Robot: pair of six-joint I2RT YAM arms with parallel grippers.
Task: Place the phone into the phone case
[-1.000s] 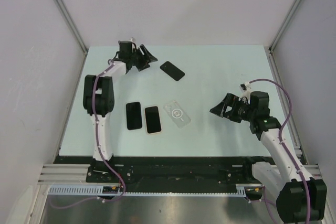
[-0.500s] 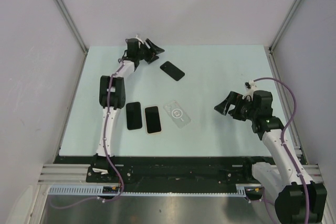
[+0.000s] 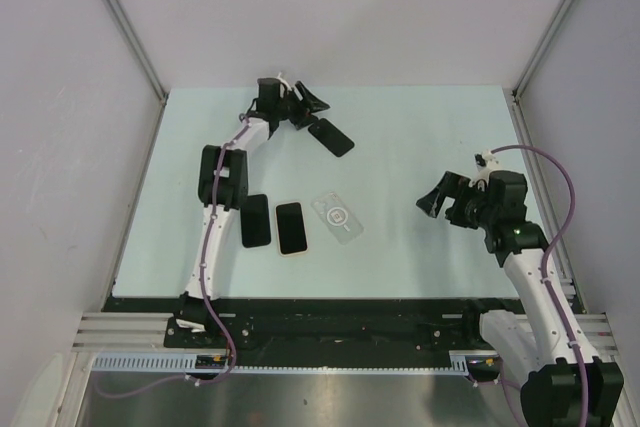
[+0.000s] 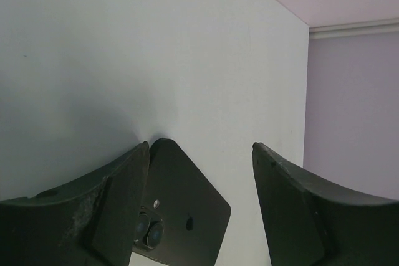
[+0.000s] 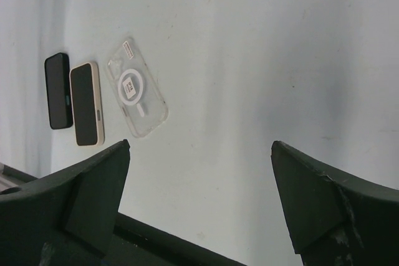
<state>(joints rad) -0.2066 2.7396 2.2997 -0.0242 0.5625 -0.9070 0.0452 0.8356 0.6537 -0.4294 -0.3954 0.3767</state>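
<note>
Handsets, two, side by side at lower centre of the overhead view: one black (image 3: 255, 220), one pale-rimmed (image 3: 290, 227). Clear phone case (image 3: 337, 217) just right of them, flat, ring marking visible. Right gripper (image 3: 437, 197), middle right, jaws wide, empty. Phone (image 3: 330, 135), upper centre: black, flat, skewed, lenses up. Left gripper (image 3: 310, 113) straddles its corner, jaws spread, one finger touching it. Likely step: grasping. Centre over the long edges before closing, as a corner pinch may spin it.
</note>
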